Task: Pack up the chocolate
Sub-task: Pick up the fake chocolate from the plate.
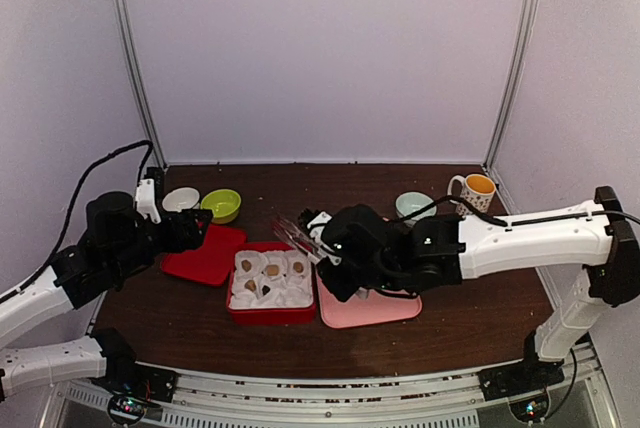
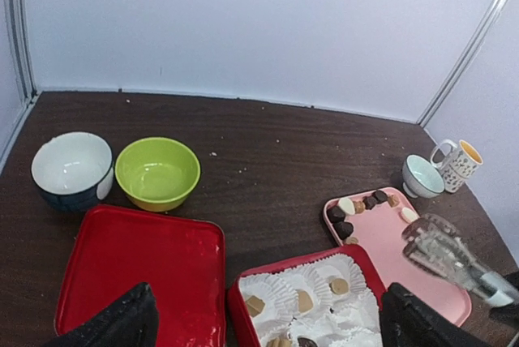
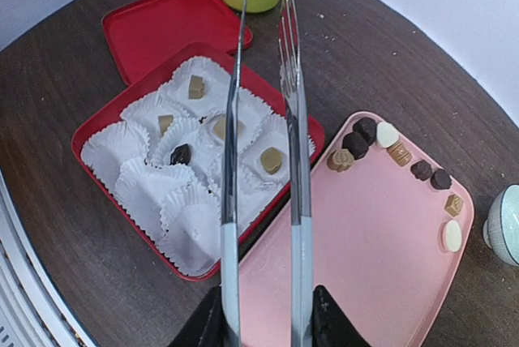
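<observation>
The chocolate is in two places. Several pieces (image 3: 354, 144) lie along the far edge of the pink tray (image 3: 373, 233). Several more (image 3: 271, 160) sit in white paper cups in the red box (image 3: 79, 143). My right gripper (image 3: 265, 323) is shut on the long metal tongs (image 3: 296, 120). The tongs' arms are apart with nothing between them, reaching over the box. My left gripper (image 2: 268, 323) is open and empty, above the red lid (image 2: 138, 266).
A green bowl (image 1: 221, 204) and a white bowl (image 1: 180, 198) stand behind the red lid (image 1: 205, 258). A pale blue bowl (image 1: 413, 205) and a spotted mug (image 1: 475, 190) stand at the back right. White walls close in the table.
</observation>
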Tool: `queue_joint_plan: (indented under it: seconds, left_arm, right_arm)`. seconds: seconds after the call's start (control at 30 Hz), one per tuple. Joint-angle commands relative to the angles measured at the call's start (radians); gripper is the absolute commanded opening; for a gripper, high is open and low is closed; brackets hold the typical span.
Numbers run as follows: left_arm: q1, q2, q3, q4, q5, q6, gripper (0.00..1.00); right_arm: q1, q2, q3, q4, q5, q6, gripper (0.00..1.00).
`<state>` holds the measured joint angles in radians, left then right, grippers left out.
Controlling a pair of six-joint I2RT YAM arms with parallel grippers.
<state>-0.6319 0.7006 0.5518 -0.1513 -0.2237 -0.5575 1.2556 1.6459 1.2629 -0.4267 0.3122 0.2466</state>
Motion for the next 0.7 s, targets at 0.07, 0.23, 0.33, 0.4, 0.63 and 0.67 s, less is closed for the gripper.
queue_joint_plan:
  seconds: [0.07, 0.23, 0.33, 0.4, 0.63, 0.67]
  left_arm:
    - [0.006, -0.049, -0.002, 0.057, -0.046, 0.253, 0.98]
    - [0.006, -0.036, -0.015, 0.07, -0.241, 0.334, 0.98]
    - [0.011, -0.036, -0.079, 0.179, -0.407, 0.417, 0.98]
    - [0.044, -0.026, -0.107, 0.244, -0.434, 0.455, 0.98]
    - [0.183, 0.164, -0.212, 0.587, -0.489, 0.584, 0.98]
    - [0.212, 0.197, -0.213, 0.615, -0.483, 0.59, 0.98]
  right_arm:
    - [-0.047, -0.177, -0.157, 0.137, 0.11, 0.045, 0.3]
    - [-0.077, -0.244, -0.257, 0.126, 0.124, 0.071, 0.3]
    - [-0.089, -0.282, -0.303, 0.111, 0.131, 0.083, 0.3]
    - [-0.094, -0.313, -0.335, 0.114, 0.133, 0.083, 0.3]
    - [-0.119, -0.407, -0.408, 0.113, 0.099, 0.051, 0.3]
    - [-0.126, -0.418, -0.414, 0.103, 0.093, 0.046, 0.3]
